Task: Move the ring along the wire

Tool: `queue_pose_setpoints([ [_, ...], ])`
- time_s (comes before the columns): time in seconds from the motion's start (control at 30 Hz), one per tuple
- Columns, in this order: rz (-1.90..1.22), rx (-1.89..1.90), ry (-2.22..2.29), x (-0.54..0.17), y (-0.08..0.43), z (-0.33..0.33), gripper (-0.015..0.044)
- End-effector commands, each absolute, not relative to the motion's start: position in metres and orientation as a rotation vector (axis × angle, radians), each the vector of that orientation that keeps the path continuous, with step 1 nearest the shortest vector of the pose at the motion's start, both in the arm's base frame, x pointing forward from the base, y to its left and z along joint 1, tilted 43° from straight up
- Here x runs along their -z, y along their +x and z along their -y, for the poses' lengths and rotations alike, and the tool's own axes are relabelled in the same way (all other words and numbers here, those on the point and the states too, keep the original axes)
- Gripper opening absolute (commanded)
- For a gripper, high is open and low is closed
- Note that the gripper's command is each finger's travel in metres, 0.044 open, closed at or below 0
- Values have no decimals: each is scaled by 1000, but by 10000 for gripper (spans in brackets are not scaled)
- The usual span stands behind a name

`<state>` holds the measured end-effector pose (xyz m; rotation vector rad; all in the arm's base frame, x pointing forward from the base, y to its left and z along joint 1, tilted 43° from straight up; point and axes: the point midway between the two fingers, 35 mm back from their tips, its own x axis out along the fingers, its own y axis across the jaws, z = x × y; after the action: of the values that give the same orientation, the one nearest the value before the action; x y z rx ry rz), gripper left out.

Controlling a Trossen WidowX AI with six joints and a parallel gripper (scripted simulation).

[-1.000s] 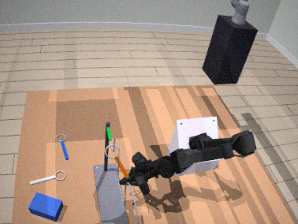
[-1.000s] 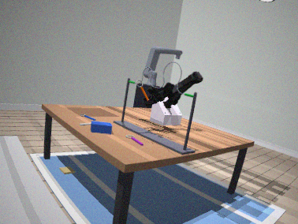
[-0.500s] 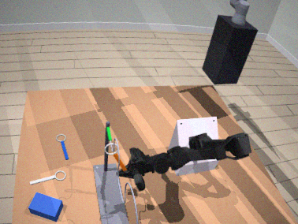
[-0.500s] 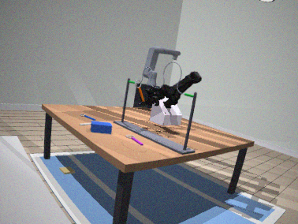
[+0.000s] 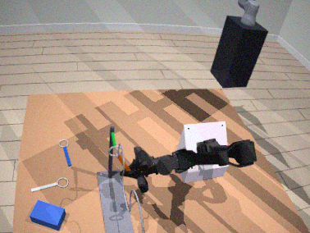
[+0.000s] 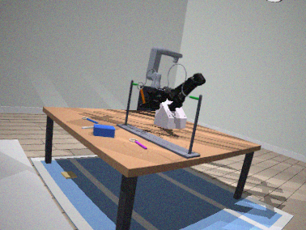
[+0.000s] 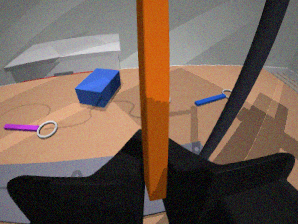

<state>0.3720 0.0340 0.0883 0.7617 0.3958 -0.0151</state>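
Gripper [image 5: 133, 170] [image 7: 147, 133] nearly closed, clamped on the orange handle [image 5: 123, 162] [image 6: 142, 96] [image 7: 154, 100]. Ring [image 5: 115, 150] [image 6: 140, 85] is up by the green wire part [image 5: 113, 139] [image 6: 135, 84] nr the far-end post [image 5: 111, 153] [image 6: 129, 103] [image 7: 245, 75]; contact w/ wire unclear. Blue block [image 5: 47, 214] [image 6: 104, 130] [image 7: 98, 87] sits nr the wood table's [image 5: 41, 123] [image 6: 101, 155] [image 7: 120, 120] edge, well apart from the gripper. Plank floor [image 5: 53, 61] [image 6: 20, 127], pale walls [image 5: 123, 12] [image 6: 81, 48] around.

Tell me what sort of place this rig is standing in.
Probably a robotics test room: a wooden table carries a wire-and-post rig, and a black pedestal bearing a grey device stands beyond.
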Motion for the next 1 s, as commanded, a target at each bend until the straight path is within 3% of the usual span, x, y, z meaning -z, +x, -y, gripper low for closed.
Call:
queue_pose_setpoints([
  [0.0, -394, 20, 741, -83, 372, -28, -150],
  [0.97, -392, 24, 728, -62, 370, -5, -150],
])
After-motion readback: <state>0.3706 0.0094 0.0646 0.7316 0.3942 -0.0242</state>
